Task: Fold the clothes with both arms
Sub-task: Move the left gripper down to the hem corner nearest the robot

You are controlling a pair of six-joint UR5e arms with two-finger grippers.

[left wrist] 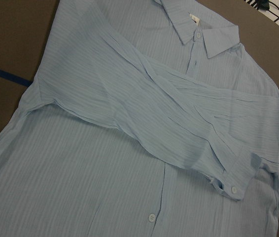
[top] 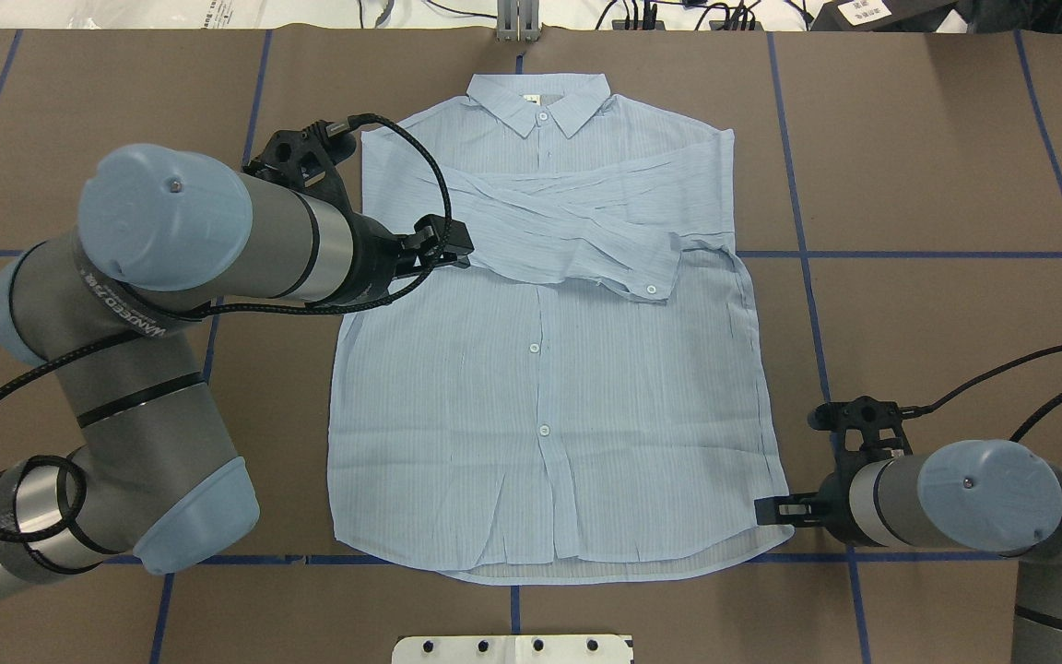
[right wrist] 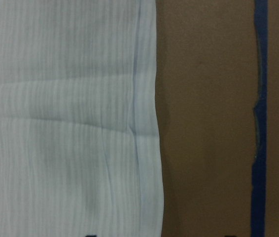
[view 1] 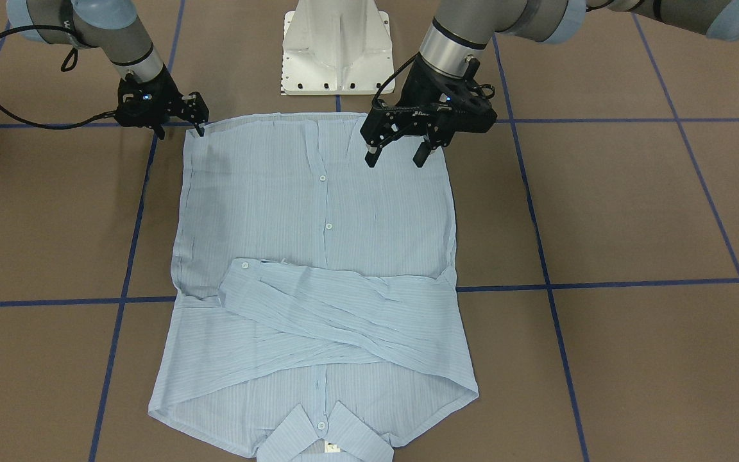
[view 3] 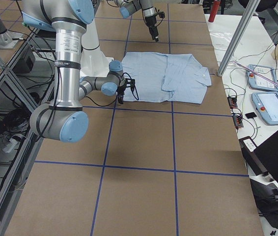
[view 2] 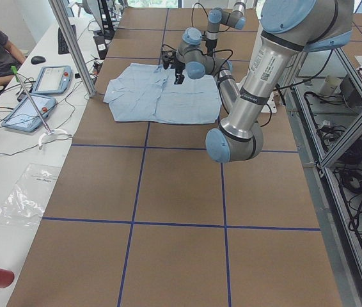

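Brown tabletop (top: 937, 350) carries the shirt (top: 540, 415) flat, collar (top: 538, 97) at 12 o'clock from overhead, sleeves (top: 577, 226) crossed over the chest. The front view shows the left gripper (view 1: 395, 156) clearly — above the cloth, jaws wide, empty. Right gripper (top: 766, 509) sits at the hem's 4 o'clock corner; its wrist view shows the tips apart, gripping nothing.
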